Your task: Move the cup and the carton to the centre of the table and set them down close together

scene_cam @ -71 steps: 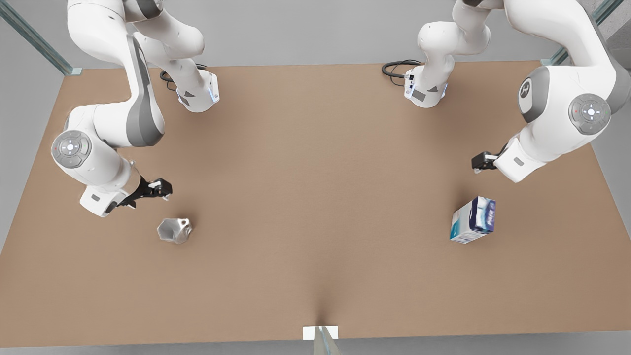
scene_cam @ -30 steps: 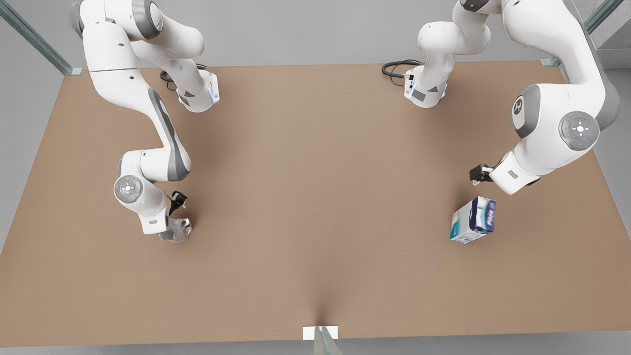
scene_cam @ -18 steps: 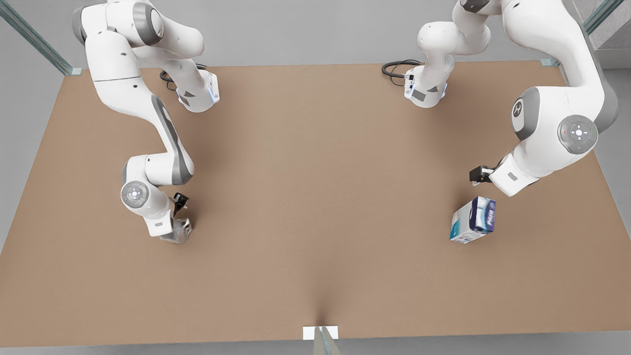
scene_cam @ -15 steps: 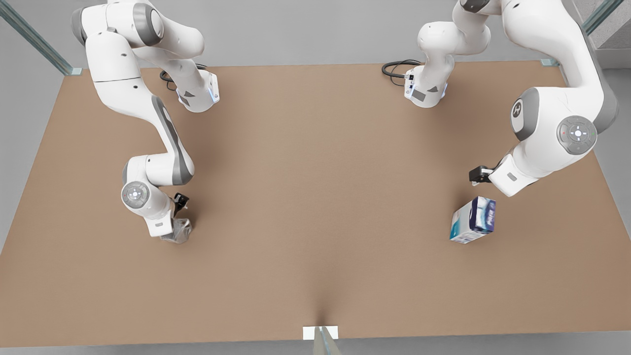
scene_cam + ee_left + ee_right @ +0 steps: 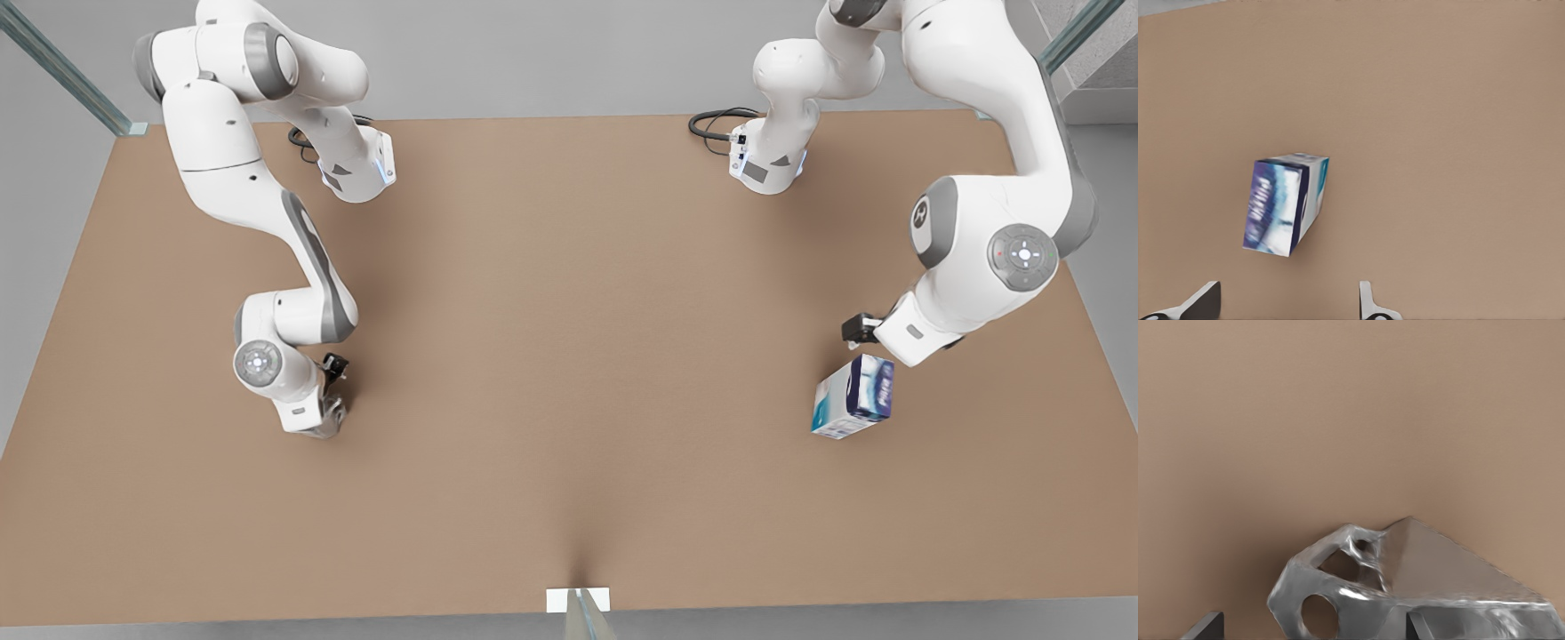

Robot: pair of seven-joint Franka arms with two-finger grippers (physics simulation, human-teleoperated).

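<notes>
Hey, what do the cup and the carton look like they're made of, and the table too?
The cup looks like glazed ceramic or metal: pale grey, faceted, with bright glints on its handle. The carton looks like printed cardboard: flat faces and sharp edges in white, teal and dark blue. The table is matte light brown with no shine or grain, possibly board or laminate. These are renders, so all three are guesses.

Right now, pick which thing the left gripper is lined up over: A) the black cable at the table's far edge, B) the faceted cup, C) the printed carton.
C: in the left wrist view the left gripper's open fingertips frame the carton, which stands on the table apart from them.
</notes>
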